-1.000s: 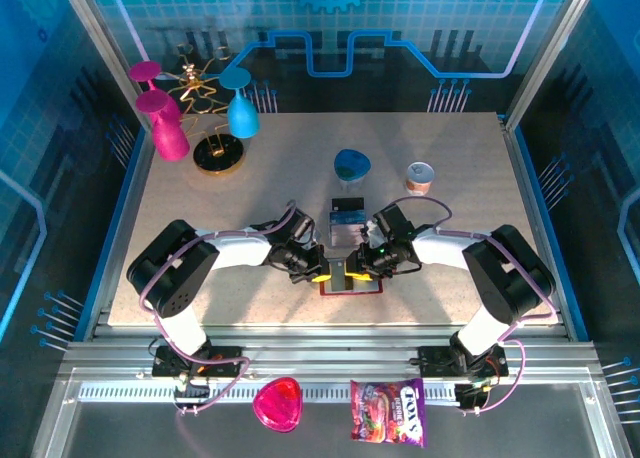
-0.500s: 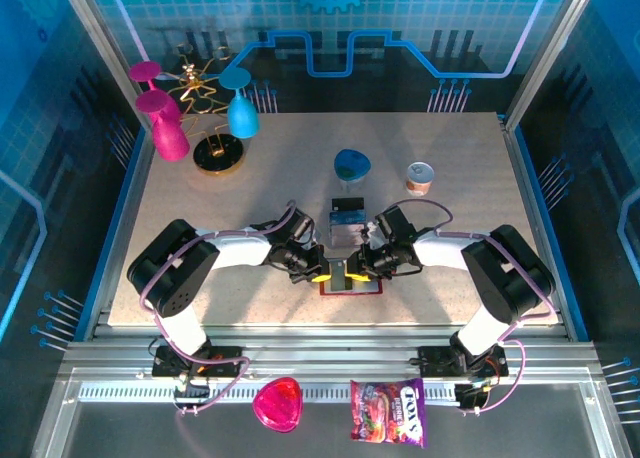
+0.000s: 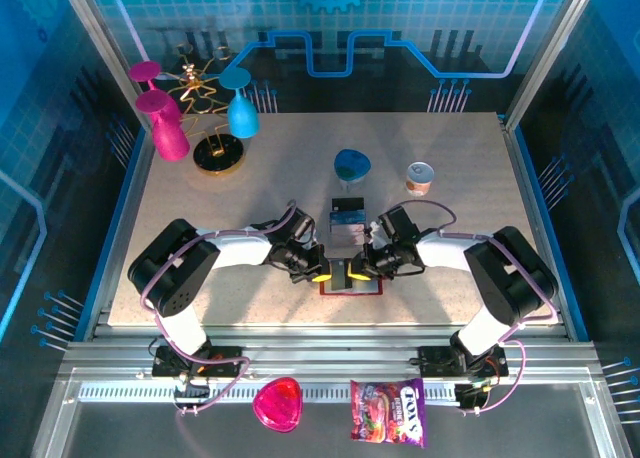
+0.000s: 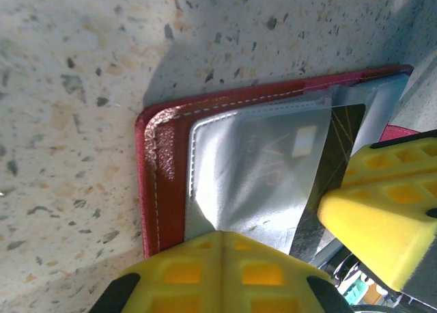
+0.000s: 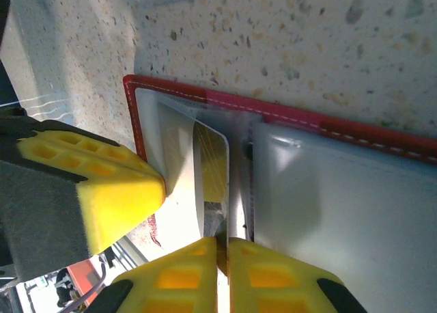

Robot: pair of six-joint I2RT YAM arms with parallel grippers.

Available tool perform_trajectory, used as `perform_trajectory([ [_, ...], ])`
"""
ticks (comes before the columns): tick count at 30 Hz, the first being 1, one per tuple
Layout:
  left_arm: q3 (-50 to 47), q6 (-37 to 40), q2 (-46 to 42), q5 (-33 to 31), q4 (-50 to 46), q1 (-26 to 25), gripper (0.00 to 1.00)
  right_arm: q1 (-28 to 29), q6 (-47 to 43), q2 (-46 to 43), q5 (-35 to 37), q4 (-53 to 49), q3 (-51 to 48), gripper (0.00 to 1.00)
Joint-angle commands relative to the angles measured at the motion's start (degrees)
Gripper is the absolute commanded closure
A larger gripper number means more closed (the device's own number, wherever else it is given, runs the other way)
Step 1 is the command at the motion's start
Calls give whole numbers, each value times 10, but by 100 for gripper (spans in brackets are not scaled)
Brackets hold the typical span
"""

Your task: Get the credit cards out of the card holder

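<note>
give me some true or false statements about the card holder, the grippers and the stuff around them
1. The card holder lies open on the table. True.
2. The right gripper is wide open. False: the right gripper has its fingers closed together at the holder's fold.
3. A dark card sticks partway out of a clear pocket. True.
4. The pink heart-shaped dish sits on the table beside the holder. False: the pink heart-shaped dish lies on the front ledge below the arm bases, next to the candy bag.
</note>
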Motion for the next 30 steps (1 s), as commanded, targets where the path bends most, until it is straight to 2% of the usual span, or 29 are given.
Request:
perform_trajectory([
  [1,-1,13,18,-18,-47,0,98,-15,-15,-18,-3,-19,-11,91],
  [17,0,10,19,-10,-40,0,98,-56,-96,-72,37,-151,9,91],
  [30,-2,9,19,-7,-31,0,98,-55,-97,-85,48,-171,19,92],
])
